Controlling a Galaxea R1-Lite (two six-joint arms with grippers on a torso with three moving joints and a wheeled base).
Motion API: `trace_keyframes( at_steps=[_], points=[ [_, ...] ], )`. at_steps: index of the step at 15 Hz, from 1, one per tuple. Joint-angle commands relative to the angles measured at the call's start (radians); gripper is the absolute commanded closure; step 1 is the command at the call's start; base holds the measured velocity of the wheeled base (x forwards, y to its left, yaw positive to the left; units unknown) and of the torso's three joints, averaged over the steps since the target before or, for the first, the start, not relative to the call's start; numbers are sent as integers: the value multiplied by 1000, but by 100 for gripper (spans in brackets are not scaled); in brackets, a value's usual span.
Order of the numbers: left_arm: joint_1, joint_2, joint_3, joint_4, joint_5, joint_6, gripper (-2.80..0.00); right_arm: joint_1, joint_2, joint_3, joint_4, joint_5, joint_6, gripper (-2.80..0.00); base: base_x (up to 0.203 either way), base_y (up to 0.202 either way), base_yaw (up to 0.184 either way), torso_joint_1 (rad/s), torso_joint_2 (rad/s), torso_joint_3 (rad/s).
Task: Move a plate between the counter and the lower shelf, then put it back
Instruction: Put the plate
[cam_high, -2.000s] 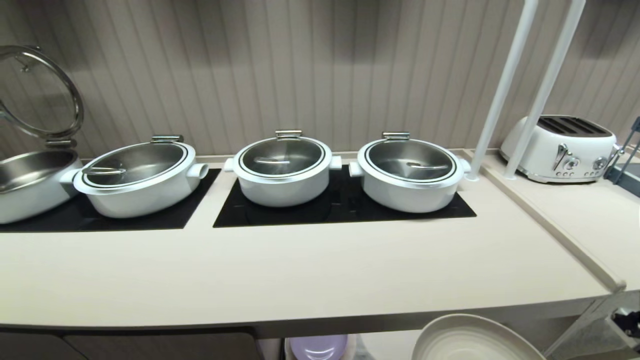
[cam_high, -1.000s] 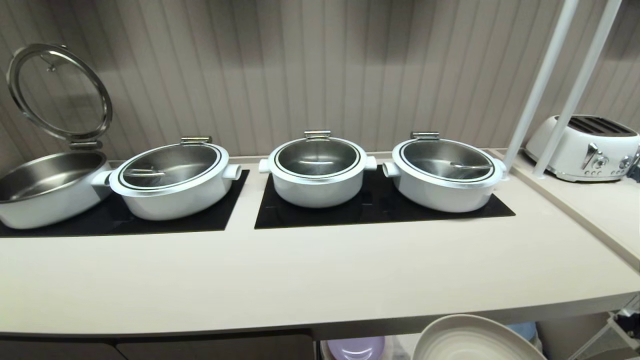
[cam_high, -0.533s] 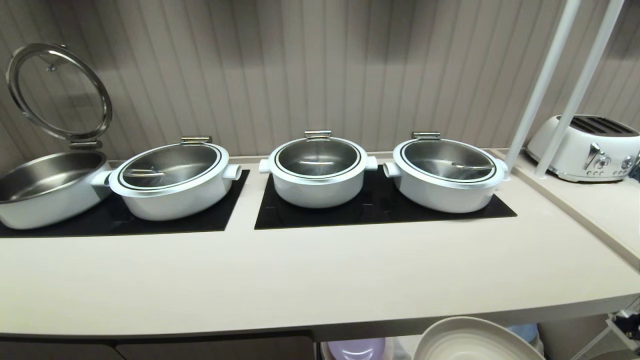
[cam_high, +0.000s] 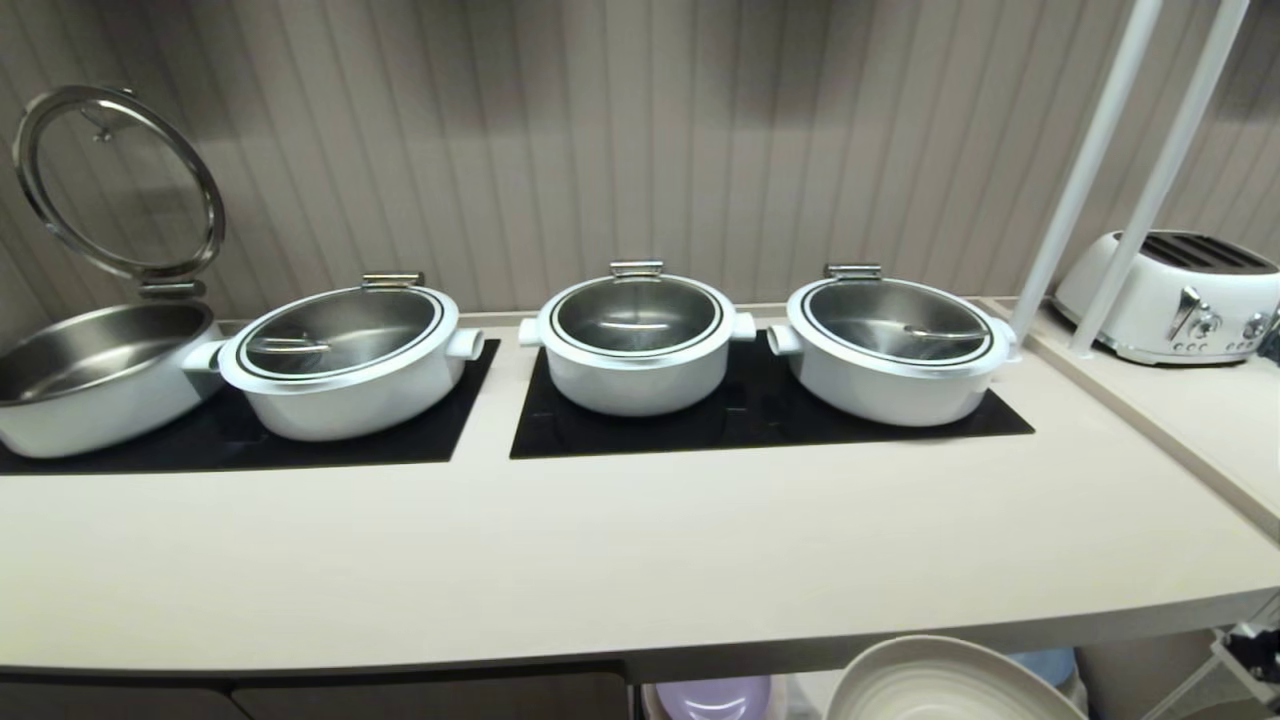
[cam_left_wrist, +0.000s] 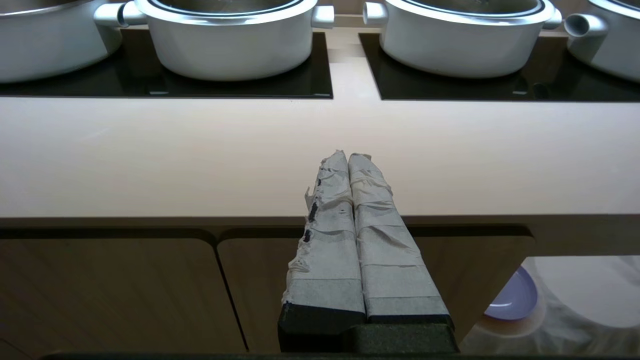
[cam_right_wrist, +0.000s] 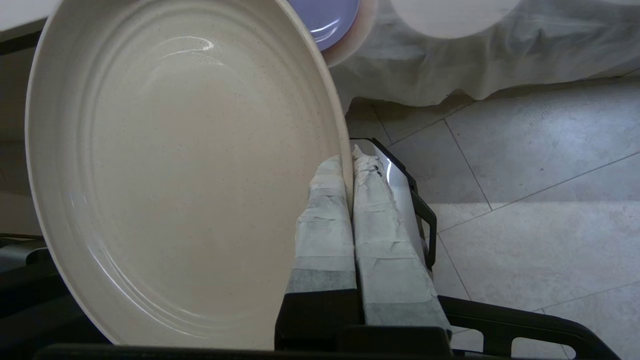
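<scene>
The round, shallow, matte cream-beige plate (cam_right_wrist: 175, 170) is held on edge, tilted, below and in front of the counter's front edge; the head view shows only its upper arc (cam_high: 950, 680) under the worktop. The right gripper (cam_right_wrist: 350, 160), its fingers wrapped in pale tape, is clamped on the plate's rim, one finger on each face of the rim. The plate touches neither the counter nor the shelf.

Behind the plate lies the lower shelf (cam_right_wrist: 500, 65), a lit recess with its base draped in white cloth. A round lilac plate (cam_right_wrist: 330, 17) rests on a raised pad there, just beside the held plate's upper rim. Grey floor tiles (cam_right_wrist: 525, 200) lie beneath the gripper.

The long, smooth, pale beige counter (cam_high: 600, 560) carries two inset glossy black panels (cam_high: 760, 420). Four white round pots (cam_high: 635, 345) with steel interiors stand on the panels; the leftmost has its glass lid (cam_high: 115, 180) raised. A white toaster (cam_high: 1170, 295) stands at far right, behind two white slanted poles (cam_high: 1100, 160).

The left gripper (cam_left_wrist: 348, 157) hangs in front of the counter edge, taped fingers pressed together and holding nothing, above brown cabinet doors (cam_left_wrist: 115, 295).
</scene>
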Motion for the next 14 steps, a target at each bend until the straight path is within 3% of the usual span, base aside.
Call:
trace_keyframes(
  at_steps=[1,14],
  points=[
    [0,1,0,0,-1,0,0,0,2,0,0,0,2,0,0,0,0,0,0,0],
    [0,1,0,0,0,-2,0,2,5,-2,-22,-17,9,0,0,0,0,0,0,0]
  ],
)
